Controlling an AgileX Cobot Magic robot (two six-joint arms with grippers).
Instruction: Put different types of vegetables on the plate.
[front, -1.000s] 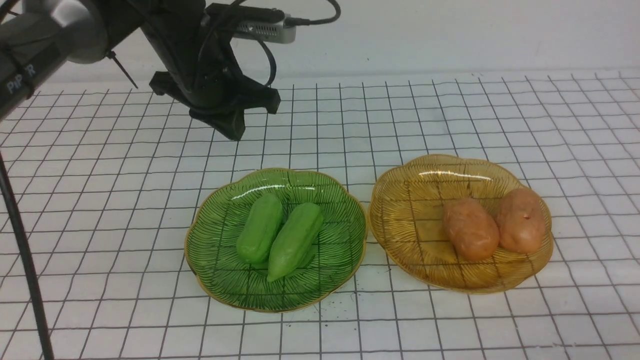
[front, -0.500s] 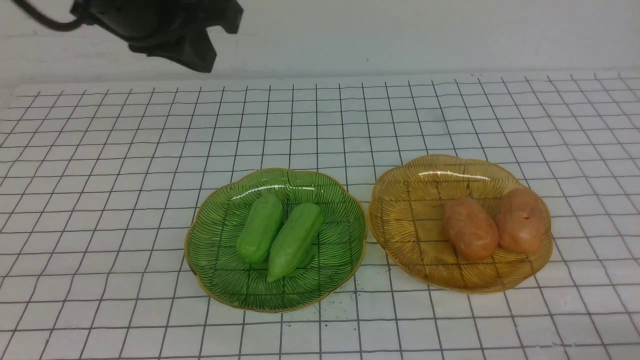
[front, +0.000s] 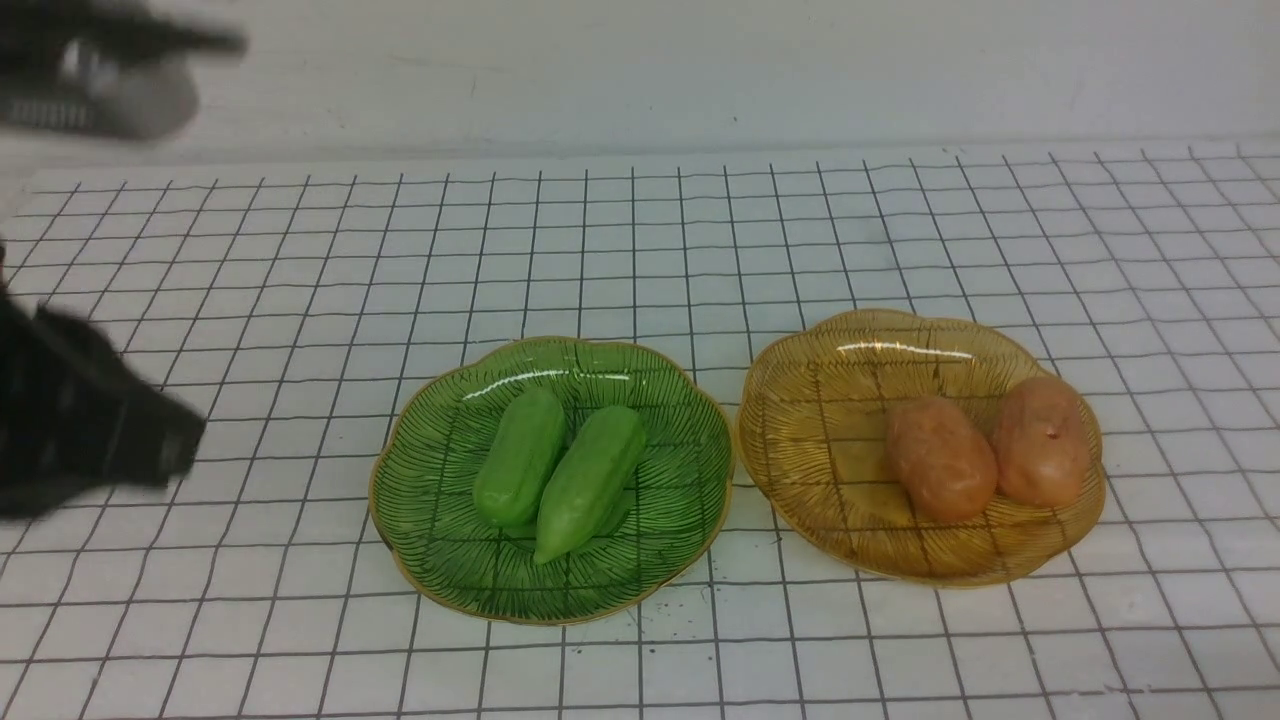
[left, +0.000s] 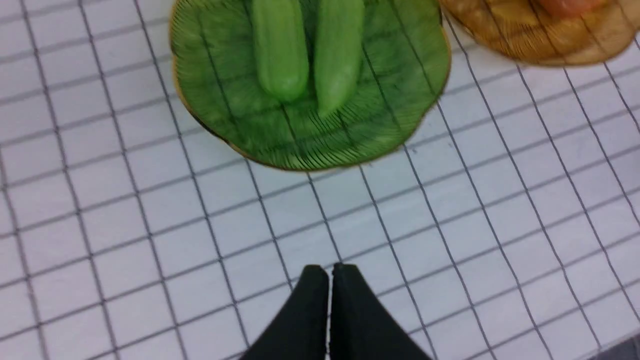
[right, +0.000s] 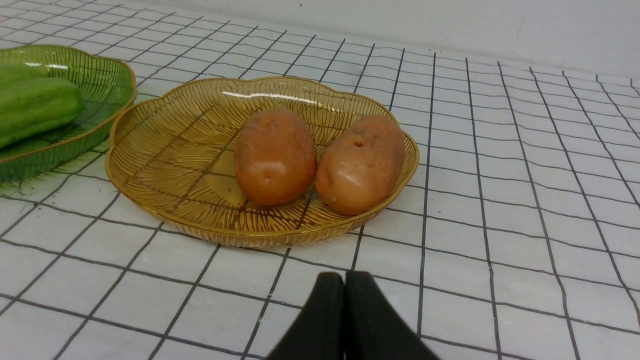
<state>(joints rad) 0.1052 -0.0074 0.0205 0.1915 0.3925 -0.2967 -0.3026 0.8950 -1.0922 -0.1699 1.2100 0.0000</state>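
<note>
green glass plate (front: 440, 520) sits nearest on the white gridded tablecloth (front: 250, 640), holding two light-green gourds, left gourd (front: 520, 458) and right gourd (front: 590, 482), lying side by side and touching. just beside it, a little farther and to the right, one amber glass plate (front: 830, 430) holds two orange-brown potatoes, left potato (front: 940, 460) and right potato (front: 1042, 442), also touching. two plates, four vegetables in all. left gripper (left: 330, 269) hangs over bare cloth near the green plate, jaws pressed together, holding nothing. right gripper (right: 344, 277) hangs before the amber plate, jaws likewise closed and empty. no readable writing shows anywhere.
</note>
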